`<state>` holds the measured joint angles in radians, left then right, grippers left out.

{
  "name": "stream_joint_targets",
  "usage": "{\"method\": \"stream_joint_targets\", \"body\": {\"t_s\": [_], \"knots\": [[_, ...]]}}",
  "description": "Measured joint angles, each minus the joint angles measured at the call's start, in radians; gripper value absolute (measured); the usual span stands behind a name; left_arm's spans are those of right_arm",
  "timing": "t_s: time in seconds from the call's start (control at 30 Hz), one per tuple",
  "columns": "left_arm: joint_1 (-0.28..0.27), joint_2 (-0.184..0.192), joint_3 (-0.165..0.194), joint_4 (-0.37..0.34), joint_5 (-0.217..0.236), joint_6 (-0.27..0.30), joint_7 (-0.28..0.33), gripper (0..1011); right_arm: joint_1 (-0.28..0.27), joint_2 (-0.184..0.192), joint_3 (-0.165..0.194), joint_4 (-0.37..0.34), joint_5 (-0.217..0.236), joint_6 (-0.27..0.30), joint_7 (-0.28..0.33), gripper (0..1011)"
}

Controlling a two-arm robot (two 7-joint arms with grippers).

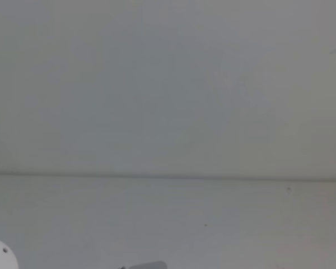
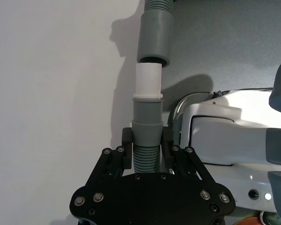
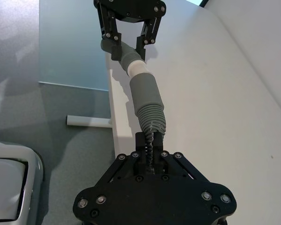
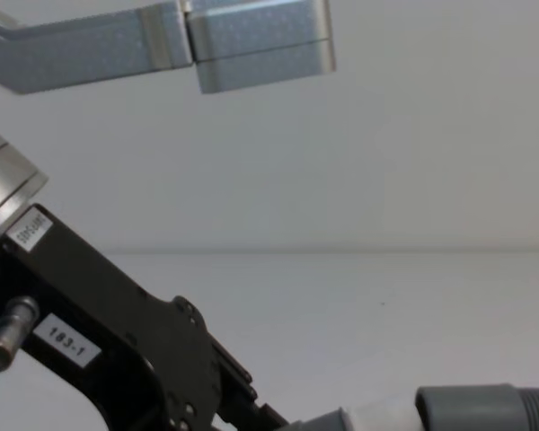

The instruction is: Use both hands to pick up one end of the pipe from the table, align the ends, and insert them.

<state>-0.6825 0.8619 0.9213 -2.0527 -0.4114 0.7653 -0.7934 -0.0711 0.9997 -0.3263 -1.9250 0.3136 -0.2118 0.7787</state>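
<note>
Left hand (image 4: 278,420) down low holding the white-tipped end (image 4: 364,417) right up against the grey cuff (image 4: 485,409) over the counter (image 4: 386,305).

Dark grey ribbed pipe (image 3: 150,117), white tip (image 2: 147,79); black grippers (image 2: 146,140) (image 3: 150,149); white table (image 3: 215,108).

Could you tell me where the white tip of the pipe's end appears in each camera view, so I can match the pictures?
Head view: not in it.
Left wrist view: the white tip sits centre, above the left gripper, just below the other cuff.
Right wrist view: upper centre, beside the far gripper.
Chest view: bottom edge, right of centre.
Shared landmark: the plain grey cuff it faces.
</note>
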Motion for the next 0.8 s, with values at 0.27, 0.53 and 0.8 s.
{"method": "stream_joint_targets", "body": {"t_s": [0.27, 0.53, 0.8], "knots": [[-0.014, -0.001, 0.013, 0.0, 0.001, 0.007, -0.009, 333, 0.004, 0.001, -0.003, -0.001, 0.005, -0.005, 0.004, 62], [-0.024, -0.001, 0.022, -0.002, 0.001, 0.014, -0.012, 333, 0.01, 0.002, -0.008, -0.002, 0.007, -0.006, 0.009, 60], [-0.031, -0.001, 0.028, -0.005, 0.004, 0.02, -0.013, 333, 0.014, 0.004, -0.012, -0.001, 0.0, -0.014, 0.01, 60]]}}
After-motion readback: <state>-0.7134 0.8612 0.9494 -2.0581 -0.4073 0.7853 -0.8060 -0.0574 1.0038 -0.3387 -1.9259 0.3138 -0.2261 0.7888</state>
